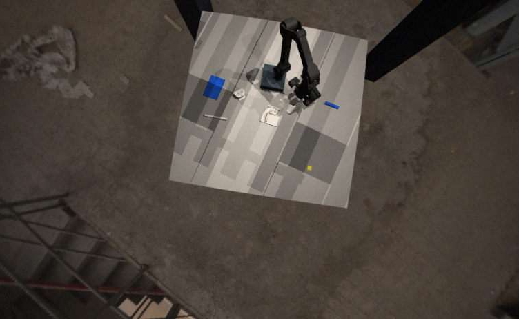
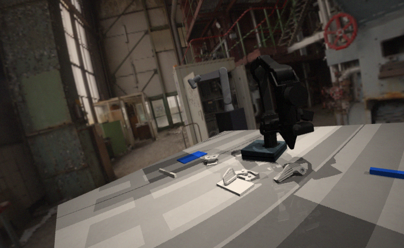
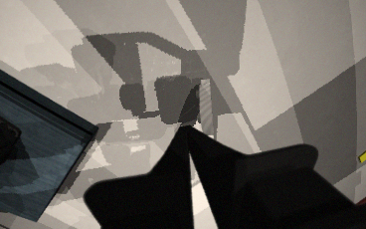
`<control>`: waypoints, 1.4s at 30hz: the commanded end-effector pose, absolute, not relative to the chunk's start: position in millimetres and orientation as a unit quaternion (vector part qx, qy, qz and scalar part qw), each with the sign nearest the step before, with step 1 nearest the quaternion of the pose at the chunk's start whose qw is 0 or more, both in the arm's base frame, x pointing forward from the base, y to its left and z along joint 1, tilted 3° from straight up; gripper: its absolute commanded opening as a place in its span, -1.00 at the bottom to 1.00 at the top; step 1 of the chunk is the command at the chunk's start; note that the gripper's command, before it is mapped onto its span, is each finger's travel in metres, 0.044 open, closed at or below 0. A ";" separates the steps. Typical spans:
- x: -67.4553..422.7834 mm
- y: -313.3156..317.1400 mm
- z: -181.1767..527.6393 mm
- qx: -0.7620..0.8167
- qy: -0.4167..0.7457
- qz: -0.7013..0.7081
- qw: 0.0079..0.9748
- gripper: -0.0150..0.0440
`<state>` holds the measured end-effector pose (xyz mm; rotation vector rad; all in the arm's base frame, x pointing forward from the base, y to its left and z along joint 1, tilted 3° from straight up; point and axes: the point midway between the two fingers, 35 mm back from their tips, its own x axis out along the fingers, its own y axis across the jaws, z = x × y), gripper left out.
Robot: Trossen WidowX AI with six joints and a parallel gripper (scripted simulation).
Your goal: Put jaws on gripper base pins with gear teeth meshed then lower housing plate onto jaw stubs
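Observation:
The gripper base [image 1: 271, 121] [image 2: 239, 188], a pale square slab with a pinned, rounded part behind it, lies mid-table. One ribbed jaw [image 2: 229, 177] stands tilted over its slab; whether it is on a pin I cannot tell. The other jaw [image 1: 292, 108] [image 2: 287, 173] lies loose on the table to the right of the base; a striped pale piece beyond my fingertips in the wrist view seems to be part of it. The housing plate [image 1: 239, 94] [image 2: 210, 158] lies at the left. My gripper [image 2: 291, 148] [image 3: 185, 130] is shut and empty, above the table behind the loose jaw.
A blue flat plate [image 1: 214, 87] [image 2: 192, 157] and a pale stick [image 1: 215, 117] [image 2: 167, 173] lie left. A blue bar [image 1: 331, 105] [image 2: 392, 173] lies right. A yellow block [image 1: 309, 168] [image 3: 365, 155] is near the front. The arm's dark blue base [image 1: 272, 83] [image 2: 260, 154] [image 3: 45, 184] stands behind.

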<state>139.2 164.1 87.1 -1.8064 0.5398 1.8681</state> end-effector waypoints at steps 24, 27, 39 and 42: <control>138.5 166.0 56.1 -0.664 0.186 0.688 0.226 -0.49; 138.3 166.3 51.1 -0.664 0.186 0.688 0.226 -0.49; 136.8 166.6 31.2 -0.664 0.186 0.688 0.226 -0.49; 136.2 166.4 26.6 -0.664 0.186 0.688 0.226 -0.49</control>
